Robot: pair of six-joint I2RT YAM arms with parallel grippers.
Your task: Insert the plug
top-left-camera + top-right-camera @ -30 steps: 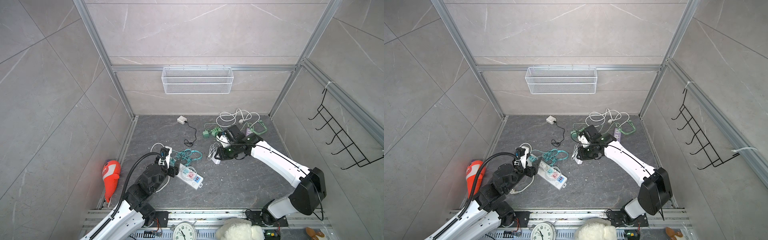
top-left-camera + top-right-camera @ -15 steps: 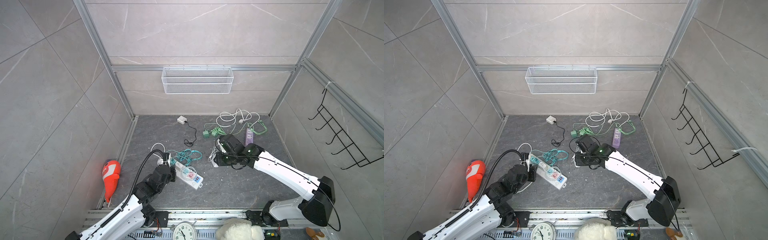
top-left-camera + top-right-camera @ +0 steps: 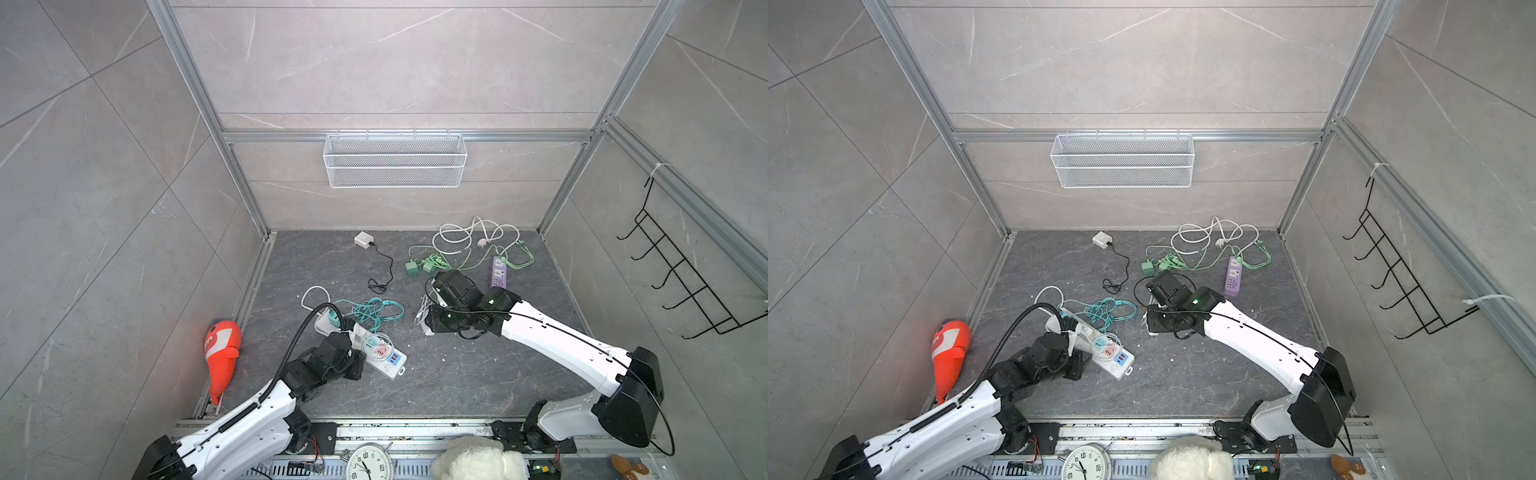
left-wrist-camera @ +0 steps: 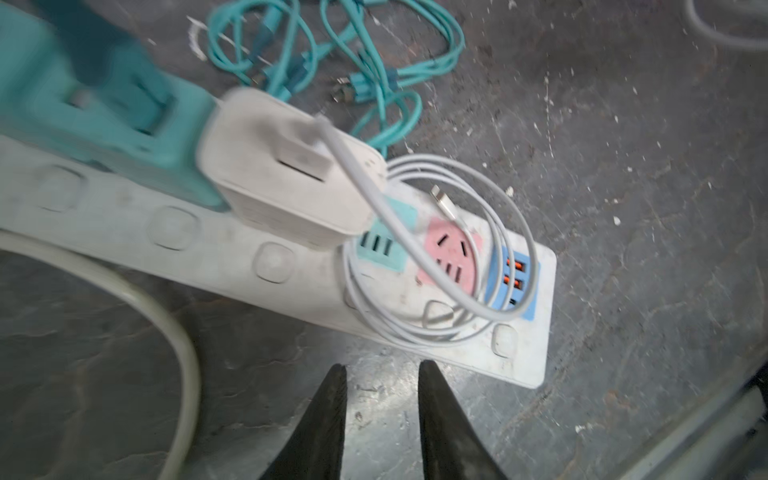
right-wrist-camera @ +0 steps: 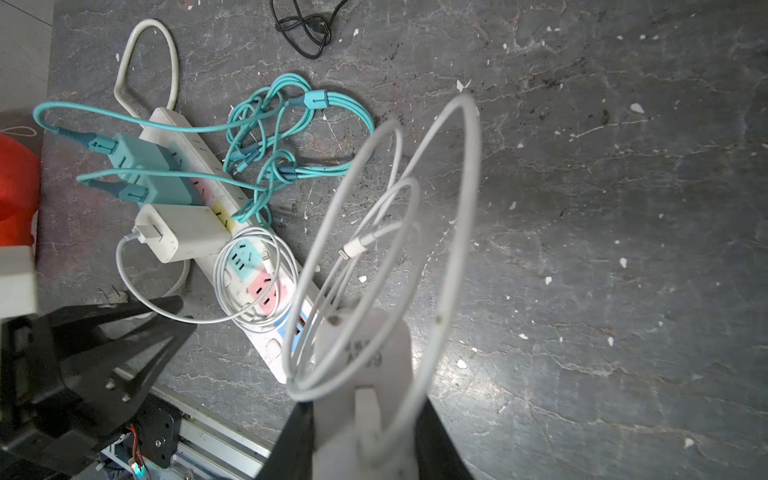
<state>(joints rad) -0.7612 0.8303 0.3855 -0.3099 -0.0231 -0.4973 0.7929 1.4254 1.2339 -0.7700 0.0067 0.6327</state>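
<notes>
Holding the white plug (image 5: pixel 365 349) in your right hand (image 5: pixel 361 415), over the tabletop (image 5: pixel 582 208).
Only the right wrist view shows that grip; your left hand (image 4: pixel 382 374), jaws slightly apart, empty, sits beside the power strip (image 4: pixel 266 266).

Dark grey marbled floor (image 3: pixel 457 374), flecked with white chips. Lying on it:
- front left: white power strip (image 3: pixel 384 359), teal cable bundle (image 3: pixel 376 311) just beside it
- near back wall: small white adapter (image 3: pixel 363 240) with black cord (image 3: pixel 388 270)
- back right: purple power strip (image 3: pixel 499 272), green cables (image 3: pixel 432 262), looped white cable (image 3: pixel 461 232)
</notes>
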